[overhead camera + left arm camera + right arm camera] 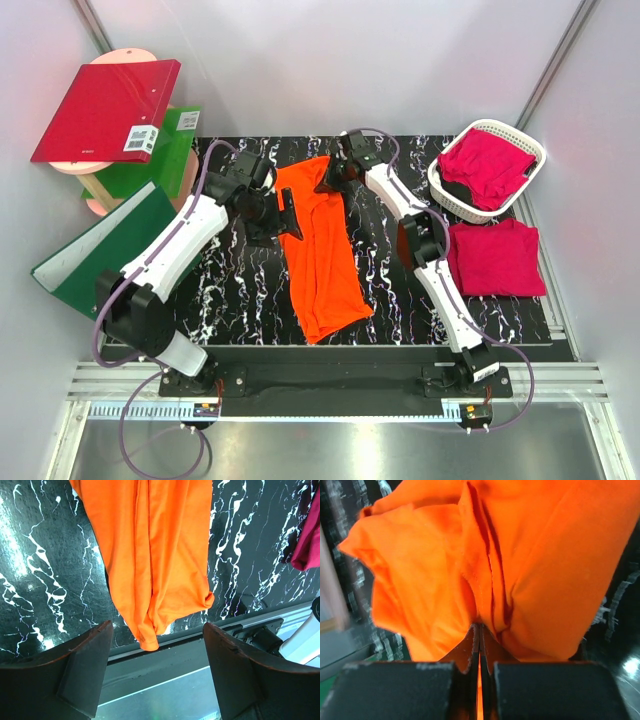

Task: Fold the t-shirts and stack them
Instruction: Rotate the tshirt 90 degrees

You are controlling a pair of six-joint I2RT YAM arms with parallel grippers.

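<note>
Right gripper, jaws clamped on a bunched fold at the far end of the orange t-shirt, apparently to pin it for folding on the black table; left gripper, jaws wide and empty, beside its left edge; 1 magenta t-shirt folded at right.

The soft cloth t-shirt was plain bright orange; the desk black, veined white like marble. Other cloth t-shirts were magenta-pink, the plastic lattice basket white, the stiff ring binders red and green.
</note>
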